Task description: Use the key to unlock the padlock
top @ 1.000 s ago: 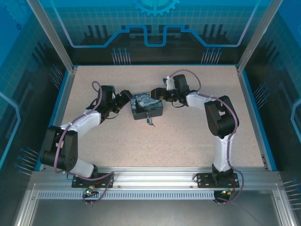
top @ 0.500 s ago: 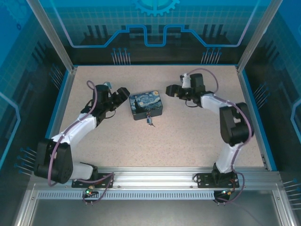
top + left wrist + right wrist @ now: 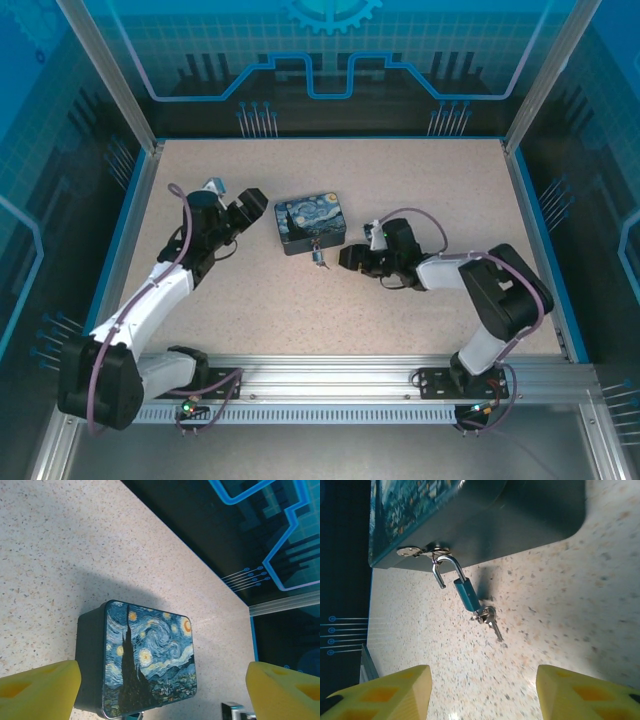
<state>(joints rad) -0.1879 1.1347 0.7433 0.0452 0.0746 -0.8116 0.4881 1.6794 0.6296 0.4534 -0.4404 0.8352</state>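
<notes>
My right gripper (image 3: 480,695) is open and holds nothing. Its two yellow fingers (image 3: 385,692) stand low over the surface (image 3: 560,605). Straight ahead of it, near but not touching, the padlock (image 3: 466,596) lies on its side. Its shackle (image 3: 445,565) is hooked through the hasp (image 3: 420,551) of the painted tin (image 3: 485,515) further ahead, so the padlock cannot slide away.

The key (image 3: 492,625) lies at the bottom end of the padlock, the end nearest to my gripper. I cannot tell if it is fully inserted. I judge I approach from this side to reach the key. One leg of the shackle seems free of the body, but I am not sure.

My left gripper (image 3: 160,692) is wide open and empty. The tin is just ahead of it, but it is held high and clear of the tin.
</notes>
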